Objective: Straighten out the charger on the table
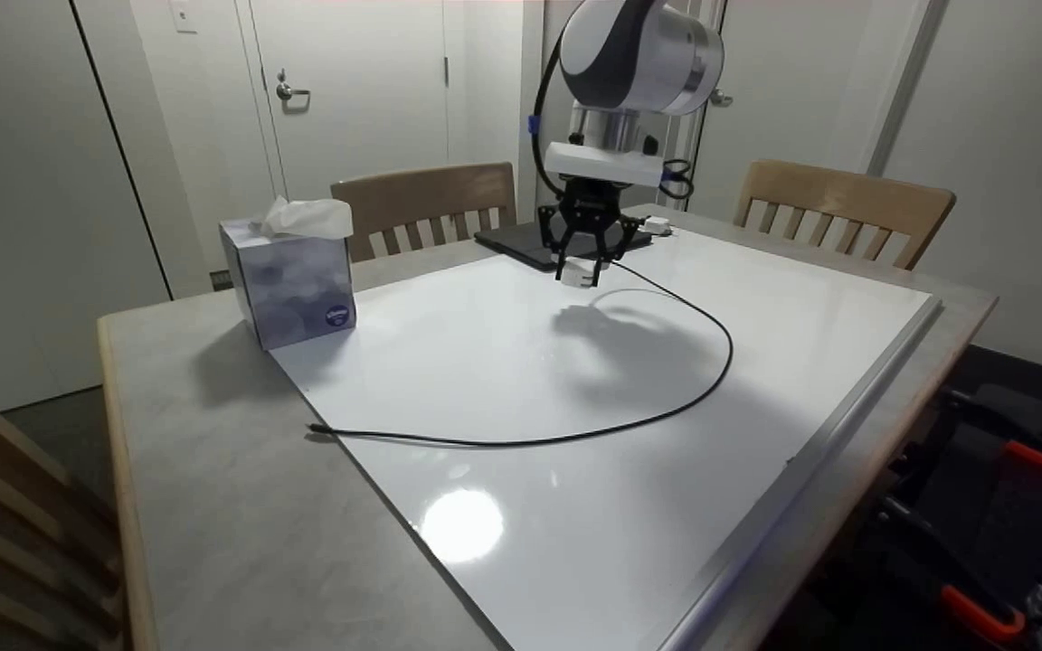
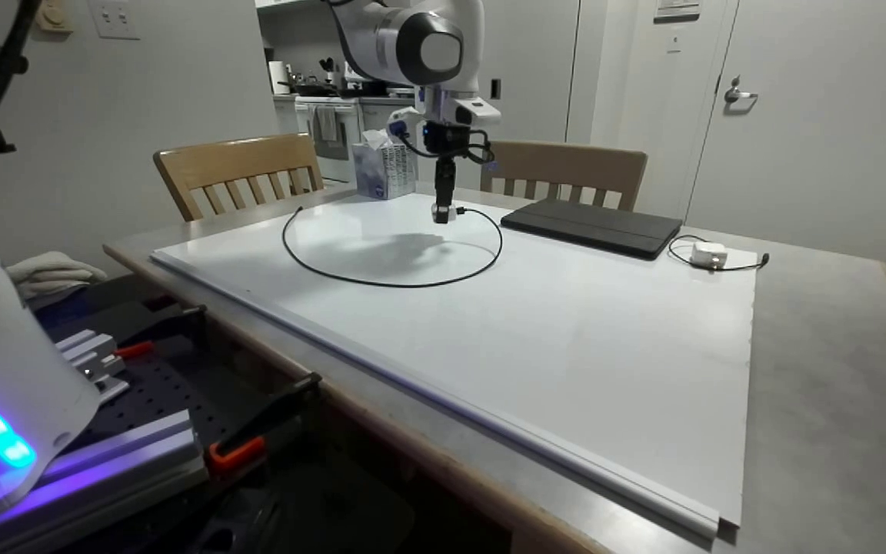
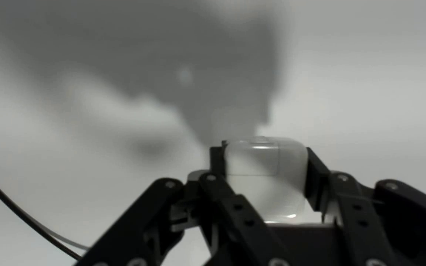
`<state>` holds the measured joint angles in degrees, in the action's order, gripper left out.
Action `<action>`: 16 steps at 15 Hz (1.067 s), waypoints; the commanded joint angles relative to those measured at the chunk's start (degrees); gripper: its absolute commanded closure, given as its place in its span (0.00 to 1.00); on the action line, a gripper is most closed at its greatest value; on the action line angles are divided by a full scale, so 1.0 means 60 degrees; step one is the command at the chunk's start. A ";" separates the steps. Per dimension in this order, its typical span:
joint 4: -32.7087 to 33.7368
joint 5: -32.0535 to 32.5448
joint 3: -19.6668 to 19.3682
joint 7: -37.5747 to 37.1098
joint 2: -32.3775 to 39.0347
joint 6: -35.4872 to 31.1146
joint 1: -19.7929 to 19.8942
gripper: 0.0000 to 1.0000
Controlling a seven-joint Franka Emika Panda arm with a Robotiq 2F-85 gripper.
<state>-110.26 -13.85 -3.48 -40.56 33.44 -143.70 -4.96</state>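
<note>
On the table [image 1: 232,506], as an exterior view shows it, the charger cable [image 1: 731,345] bows from about one o'clock through three to between eight and nine. Over the one-o'clock end hangs the gripper [image 1: 579,274], jaws closed firmly against both sides of the white plug block [image 3: 266,181], which is off the table. I'd draw it low and slowly toward three o'clock, stopping if the loose tip [image 1: 317,428] stirs, then lower it gently.
</note>
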 commanded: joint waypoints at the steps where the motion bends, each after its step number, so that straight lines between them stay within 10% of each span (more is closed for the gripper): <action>1: 0.0020 -0.0042 -0.0004 0.0005 0.0002 0.0023 0.0039 0.49; 5: 0.0020 -0.0068 0.0088 -0.0018 0.0002 0.0007 0.0012 0.49; 6: 0.0020 -0.0069 0.0093 -0.0018 0.0002 0.0004 0.0011 0.74; 16: -0.0314 -0.0231 -0.1400 -0.3960 -0.0097 -0.2319 0.0211 0.74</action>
<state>-110.38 -14.07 -10.43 -60.46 33.51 -154.30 -5.22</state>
